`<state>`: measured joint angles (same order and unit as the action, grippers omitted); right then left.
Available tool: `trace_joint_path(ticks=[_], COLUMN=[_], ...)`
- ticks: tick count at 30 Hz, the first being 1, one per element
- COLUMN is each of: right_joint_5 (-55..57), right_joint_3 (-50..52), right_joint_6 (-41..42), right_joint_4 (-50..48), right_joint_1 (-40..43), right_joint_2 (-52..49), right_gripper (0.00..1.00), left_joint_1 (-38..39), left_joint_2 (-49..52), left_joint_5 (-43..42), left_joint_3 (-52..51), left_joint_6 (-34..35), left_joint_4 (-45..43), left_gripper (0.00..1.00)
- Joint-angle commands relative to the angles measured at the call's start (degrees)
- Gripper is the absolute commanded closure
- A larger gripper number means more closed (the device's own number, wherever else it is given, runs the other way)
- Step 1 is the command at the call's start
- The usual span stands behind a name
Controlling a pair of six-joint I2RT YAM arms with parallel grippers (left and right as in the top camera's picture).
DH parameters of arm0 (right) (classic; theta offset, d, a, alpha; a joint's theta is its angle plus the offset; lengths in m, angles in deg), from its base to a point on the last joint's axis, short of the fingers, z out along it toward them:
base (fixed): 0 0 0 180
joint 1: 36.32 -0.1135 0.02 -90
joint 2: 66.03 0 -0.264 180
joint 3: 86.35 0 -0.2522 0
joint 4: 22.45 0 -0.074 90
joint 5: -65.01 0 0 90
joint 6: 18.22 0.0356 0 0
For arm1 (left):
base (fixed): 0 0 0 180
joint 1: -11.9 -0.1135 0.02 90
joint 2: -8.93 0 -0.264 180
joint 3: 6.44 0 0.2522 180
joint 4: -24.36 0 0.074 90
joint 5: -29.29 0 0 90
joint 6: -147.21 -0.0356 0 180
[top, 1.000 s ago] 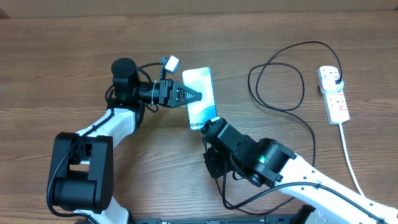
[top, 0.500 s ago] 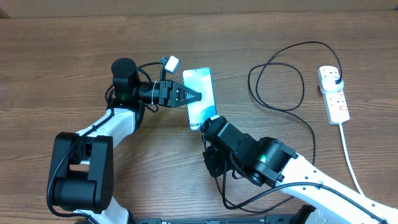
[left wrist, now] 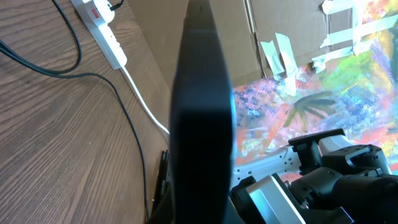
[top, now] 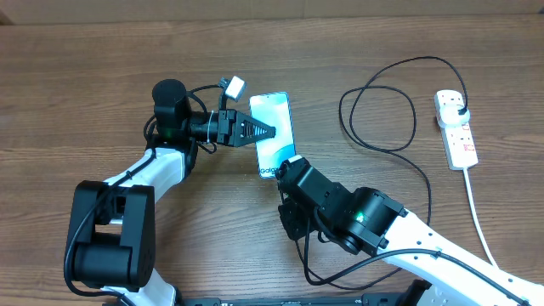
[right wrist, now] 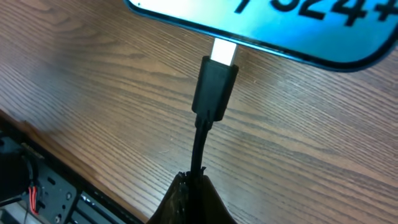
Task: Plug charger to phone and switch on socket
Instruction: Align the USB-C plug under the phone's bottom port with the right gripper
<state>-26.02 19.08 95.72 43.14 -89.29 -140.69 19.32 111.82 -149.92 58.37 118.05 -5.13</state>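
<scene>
While my right pincer (right wrist: 194,194) pinched the charger (right wrist: 214,87), tip at the edge of the phone (right wrist: 280,25), my closed left pincer (top: 270,132) held it.

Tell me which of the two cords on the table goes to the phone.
The thin black charger cable: its connector meets the phone at its edge. The thick white cord just leaves the power strip, away from the phone.
</scene>
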Motion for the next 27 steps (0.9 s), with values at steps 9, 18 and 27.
trace_joint_path(ticks=[9, 18, 27], right_joint_5=[1.4, 1.4, 1.0], right_joint_3=[-1.8, -1.8, -1.8], right_joint_6=[-0.4, -0.4, -0.5], right_joint_4=[-1.6, -2.4, -1.8], right_joint_1=[-0.3, -0.3, -0.3], right_joint_2=[0.3, 0.3, 0.3], right_gripper=[0.96, 0.96, 0.96], left_joint_1=[0.2, 0.2, 0.2], left_joint_2=[-0.3, -0.3, -0.3], left_joint_5=[-1.4, -1.4, -1.4], left_joint_3=[0.9, 0.9, 0.9], left_joint_6=[-1.7, -1.7, -2.2], left_joint_4=[-0.3, -0.3, -0.3], left_gripper=[0.96, 0.96, 0.96])
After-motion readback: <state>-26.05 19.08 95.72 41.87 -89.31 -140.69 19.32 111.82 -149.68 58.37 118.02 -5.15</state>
